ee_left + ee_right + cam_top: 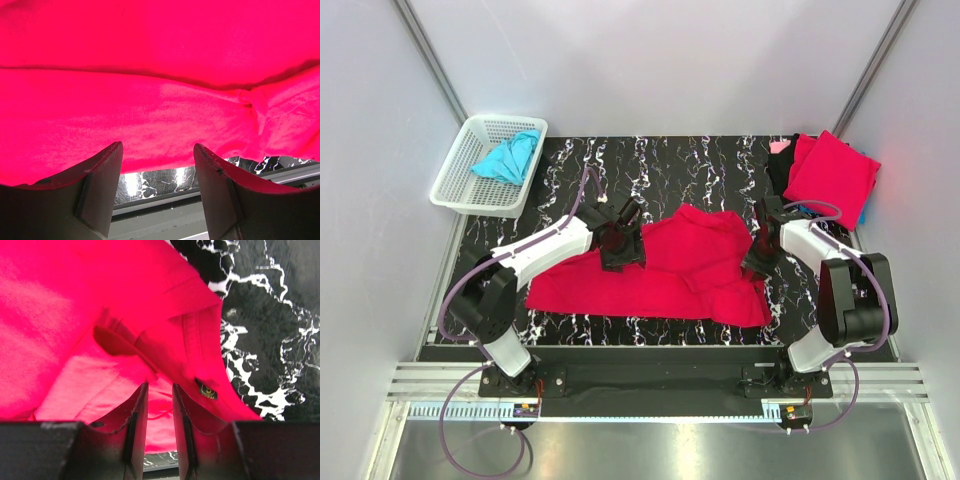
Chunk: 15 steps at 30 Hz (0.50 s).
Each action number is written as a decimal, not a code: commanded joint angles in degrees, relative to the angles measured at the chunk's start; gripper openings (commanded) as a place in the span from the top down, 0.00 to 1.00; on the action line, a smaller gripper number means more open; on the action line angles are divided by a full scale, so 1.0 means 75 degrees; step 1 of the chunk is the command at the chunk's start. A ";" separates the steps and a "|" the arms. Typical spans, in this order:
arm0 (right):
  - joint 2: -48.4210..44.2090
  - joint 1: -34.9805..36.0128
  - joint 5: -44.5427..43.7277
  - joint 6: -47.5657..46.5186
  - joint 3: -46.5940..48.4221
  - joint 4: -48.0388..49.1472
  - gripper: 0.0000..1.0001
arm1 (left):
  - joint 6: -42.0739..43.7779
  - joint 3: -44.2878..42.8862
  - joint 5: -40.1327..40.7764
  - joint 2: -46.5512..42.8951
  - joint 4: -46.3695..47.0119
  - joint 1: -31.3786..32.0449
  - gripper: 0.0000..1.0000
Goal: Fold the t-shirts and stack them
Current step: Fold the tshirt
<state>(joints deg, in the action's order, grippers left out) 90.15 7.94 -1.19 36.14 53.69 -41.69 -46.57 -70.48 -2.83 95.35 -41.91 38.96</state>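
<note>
Left pincer (157, 146): jaws apart, nothing between them, red shirt (660, 275) edge just beyond its tips, arm stretched low over the cloth. Shirt is light and limp and will sag and crease, so pinch hem or collar (192, 345). Right pincer (160, 386): jaws nearly together, collar just ahead, can't tell if it's pinching, wrist pitched down

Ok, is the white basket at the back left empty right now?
No, a crumpled turquoise t-shirt lies inside the white basket.

bright even light, reds perhaps oversaturated
</note>
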 commanded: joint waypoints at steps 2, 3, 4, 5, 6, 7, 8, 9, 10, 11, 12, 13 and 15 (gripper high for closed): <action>0.0296 -0.0122 0.0135 -0.0412 0.0188 0.0262 0.67 | -0.0002 -0.0001 -0.0021 -0.0327 0.0186 0.0008 0.37; 0.0389 -0.0122 0.0147 -0.0470 0.0212 0.0285 0.67 | 0.0009 0.0010 -0.0021 -0.0338 0.0186 0.0008 0.37; 0.0425 -0.0145 0.0136 -0.0506 0.0235 0.0355 0.67 | 0.0010 0.0022 -0.0009 -0.0362 0.0186 0.0008 0.37; 0.0460 -0.0145 0.0135 -0.0553 0.0236 0.0414 0.67 | 0.0010 0.0022 -0.0009 -0.0362 0.0186 0.0008 0.37; 0.0530 -0.0145 0.0135 -0.0576 0.0247 0.0438 0.67 | 0.0021 0.0022 -0.0021 -0.0362 0.0174 0.0008 0.37; 0.0566 -0.0145 0.0321 -0.0600 0.0259 0.0461 0.67 | 0.0033 0.0022 -0.0009 -0.0362 0.0174 0.0008 0.37; 0.0601 -0.0168 0.0334 -0.0646 0.0259 0.0519 0.68 | 0.0045 0.0022 -0.0009 -0.0362 0.0186 0.0008 0.37; 0.0648 -0.0169 0.0346 -0.0670 0.0271 0.0543 0.70 | 0.0033 0.0022 -0.0021 -0.0362 0.0174 0.0008 0.37; 0.0683 -0.0192 0.0404 -0.0670 0.0294 0.0590 0.72 | 0.0033 0.0022 -0.0021 -0.0362 0.0174 0.0008 0.37; 0.0741 -0.0181 0.0417 -0.0705 0.0306 0.0602 0.76 | 0.0021 0.0022 -0.0009 -0.0350 0.0174 0.0008 0.37; 0.0753 -0.0180 0.0428 -0.0717 0.0318 0.0602 0.78 | 0.0021 0.0022 -0.0021 -0.0350 0.0174 0.0008 0.37; 0.0730 -0.0180 0.0428 -0.0717 0.0364 0.0590 0.78 | 0.0033 0.0022 -0.0021 -0.0350 0.0162 0.0008 0.37; 0.0532 -0.0180 0.0370 -0.0717 0.0376 0.0567 0.77 | 0.0021 0.0034 -0.0033 -0.0350 0.0162 0.0008 0.37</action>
<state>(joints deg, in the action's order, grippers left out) 95.00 6.92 1.21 31.88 54.68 -38.98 -46.54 -70.46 -2.83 95.31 -41.89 38.96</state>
